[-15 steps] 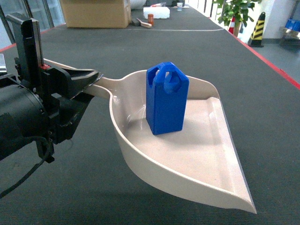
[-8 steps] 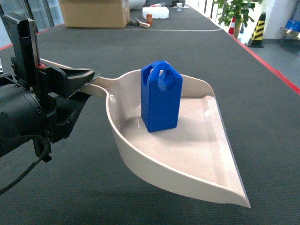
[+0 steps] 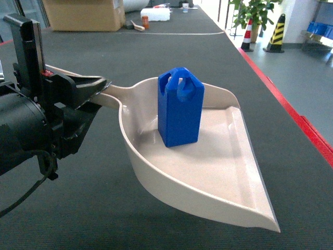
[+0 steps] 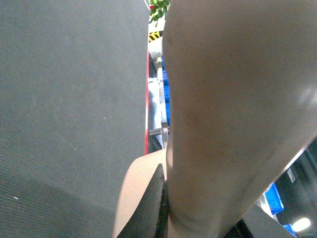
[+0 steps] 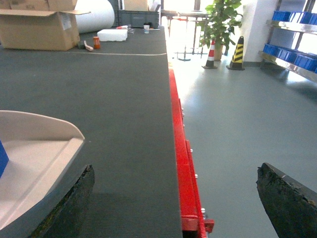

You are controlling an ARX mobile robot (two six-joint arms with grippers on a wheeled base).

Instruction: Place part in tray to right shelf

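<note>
Head view: left pincer (image 3: 96, 89) clamped the tray (image 3: 208, 172) by its stub handle; the blue part (image 3: 180, 108) stood upright inside. Left wrist view: beige tray handle, close up, and dark table beside it. Right wrist view: right pincer (image 5: 176, 201) gaped wide, empty, over the dark table (image 5: 124, 99) edge.

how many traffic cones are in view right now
2. An orange-and-white cone stands beside the potted plant, and a black-and-yellow cone stands just right of it. Others may be hidden.
</note>
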